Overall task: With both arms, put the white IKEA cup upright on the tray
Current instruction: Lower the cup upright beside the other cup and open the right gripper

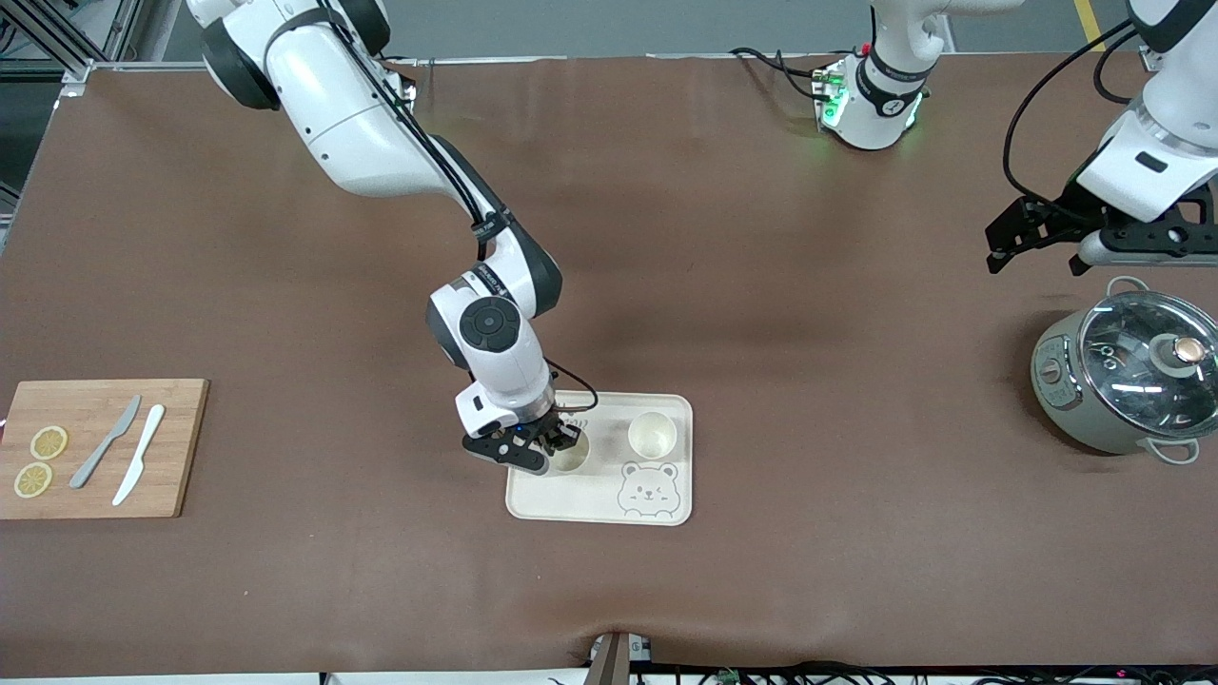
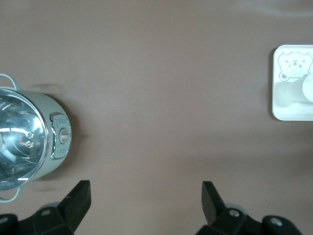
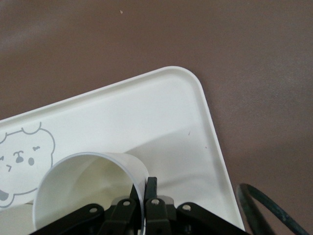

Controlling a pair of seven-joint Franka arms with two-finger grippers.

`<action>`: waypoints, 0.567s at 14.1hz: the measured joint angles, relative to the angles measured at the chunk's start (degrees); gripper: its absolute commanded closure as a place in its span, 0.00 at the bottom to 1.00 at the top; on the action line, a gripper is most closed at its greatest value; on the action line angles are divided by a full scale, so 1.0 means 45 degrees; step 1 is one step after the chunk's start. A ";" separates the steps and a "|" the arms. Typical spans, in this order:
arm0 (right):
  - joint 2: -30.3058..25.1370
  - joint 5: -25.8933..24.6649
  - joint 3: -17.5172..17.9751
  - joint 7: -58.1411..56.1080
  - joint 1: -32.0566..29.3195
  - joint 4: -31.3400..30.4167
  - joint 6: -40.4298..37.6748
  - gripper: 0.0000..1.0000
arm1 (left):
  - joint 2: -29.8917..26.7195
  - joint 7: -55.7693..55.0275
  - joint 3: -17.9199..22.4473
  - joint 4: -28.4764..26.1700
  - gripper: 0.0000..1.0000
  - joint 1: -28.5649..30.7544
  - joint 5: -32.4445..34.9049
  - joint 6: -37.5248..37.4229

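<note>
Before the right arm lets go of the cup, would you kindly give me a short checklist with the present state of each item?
1. Right tool shut on the held cup's wall: ok.
2. Held cup over the tray: ok.
3. Held cup mouth up: ok.
4. Held cup resting on the tray: cannot tell.
5. Apart from the other cup: ok.
6. Left tool open, waiting over the table by the pot: ok.
</note>
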 measured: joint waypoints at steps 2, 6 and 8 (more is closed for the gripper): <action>0.0023 -0.0091 0.0000 0.0008 0.0001 0.0000 0.0183 0.75 | -0.0017 0.0000 0.0015 0.0336 0.00 0.0000 0.0000 -0.0077; 0.0045 -0.0117 -0.0002 0.0019 0.0002 0.0000 0.0248 0.56 | 0.0066 0.0000 0.0040 0.1324 0.00 0.0100 0.0000 -0.0982; 0.0046 -0.0120 -0.0008 0.0021 0.0003 0.0000 0.0250 0.27 | 0.0223 0.0113 0.0043 0.1989 0.00 0.0279 0.0000 -0.1670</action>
